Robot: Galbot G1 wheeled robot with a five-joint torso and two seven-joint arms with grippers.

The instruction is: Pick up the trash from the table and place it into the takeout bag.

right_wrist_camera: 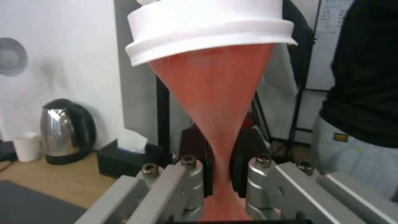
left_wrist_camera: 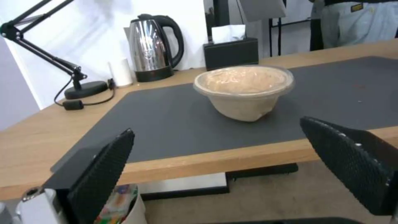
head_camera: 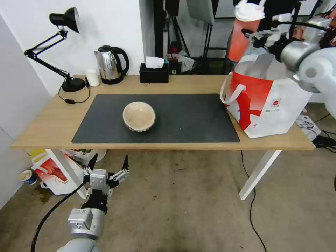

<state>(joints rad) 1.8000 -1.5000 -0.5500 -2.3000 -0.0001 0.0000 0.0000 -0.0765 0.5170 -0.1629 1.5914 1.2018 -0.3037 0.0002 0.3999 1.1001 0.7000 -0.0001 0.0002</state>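
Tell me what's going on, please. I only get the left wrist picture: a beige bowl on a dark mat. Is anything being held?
Observer: Yes. The right gripper is shut on a red cup with a white lid, squeezing its lower part thin.
Operator: Where is that cup?
Observer: In the air above the open takeout bag, which stands at the table's right end.
Operator: And the arm whose camera I'm using?
Observer: The left gripper is open, in front of the table's front edge, nearer than the bowl.
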